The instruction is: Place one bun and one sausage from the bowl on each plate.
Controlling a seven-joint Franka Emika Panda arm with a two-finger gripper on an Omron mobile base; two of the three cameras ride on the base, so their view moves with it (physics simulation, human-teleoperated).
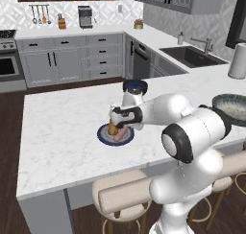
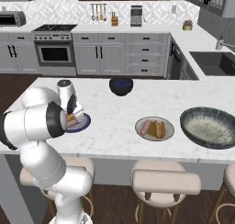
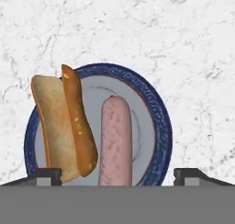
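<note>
My hand (image 3: 117, 175) hangs with its fingers spread wide and gripping nothing, just over the blue-rimmed plate (image 3: 158, 122) on the bench (image 1: 62, 132), where a bun (image 3: 69, 126) and a sausage (image 3: 115, 140) lie side by side. Both look light; the bun soft and crushable, the sausage smooth and prone to roll. I'd pinch either across its middle, gently.

Grey cabinets (image 2: 98, 58), marble island (image 2: 119, 113), wood floor (image 1: 72, 87), stools (image 2: 165, 184).
</note>
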